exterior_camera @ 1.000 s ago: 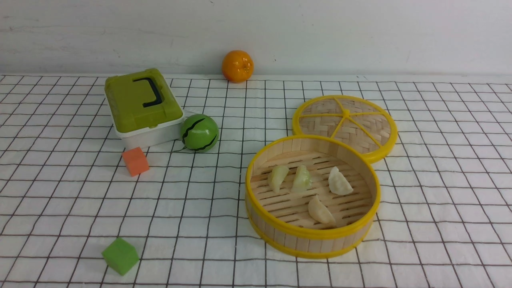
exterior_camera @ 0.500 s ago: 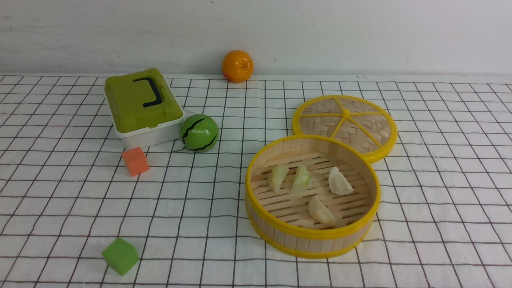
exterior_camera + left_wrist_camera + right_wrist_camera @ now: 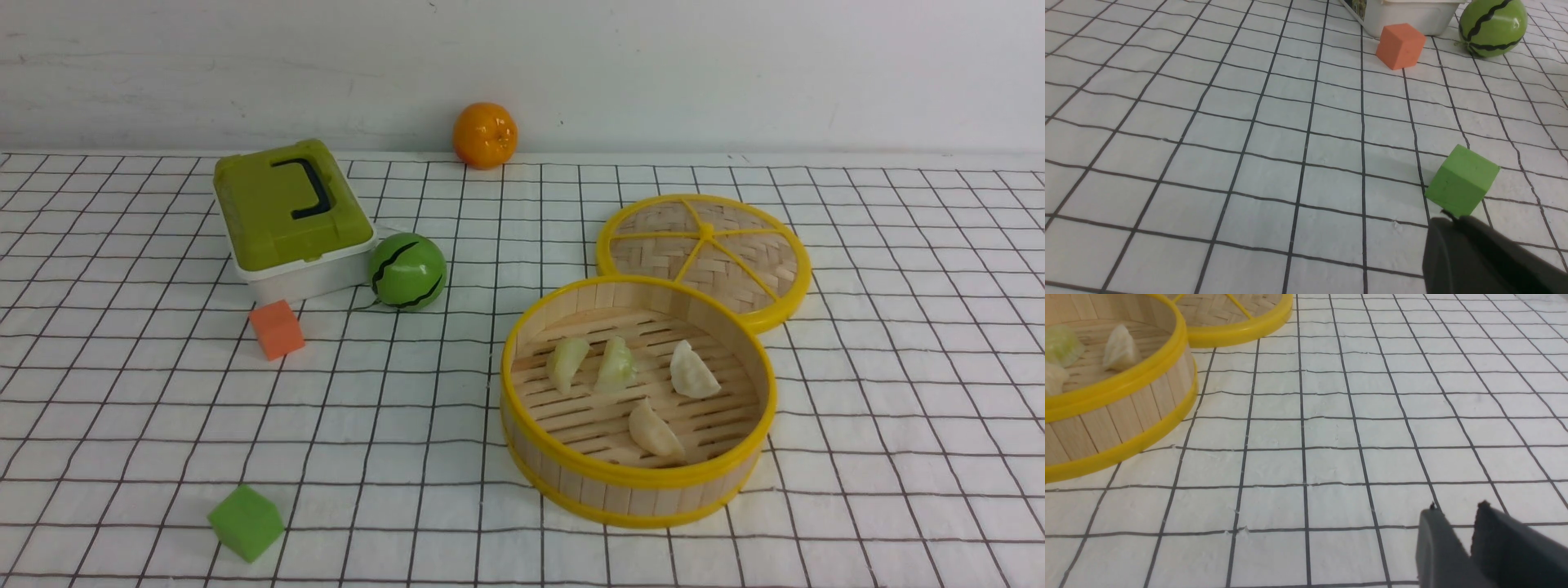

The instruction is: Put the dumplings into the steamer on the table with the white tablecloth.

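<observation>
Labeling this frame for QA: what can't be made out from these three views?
- Both arms: outside the front view entirely.
- Left gripper: left wrist view, cut by the picture's edge, only a dark tip shows.
- Right gripper: right wrist view, cropped, empty, narrow gap between its tips.
- Steamer: right wrist view, cut off; three of four dumplings show.

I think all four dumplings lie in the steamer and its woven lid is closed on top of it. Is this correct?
Not quite. The four dumplings do lie in the steamer, but the lid is off, lying on the tablecloth behind it. The front view shows this.
</observation>
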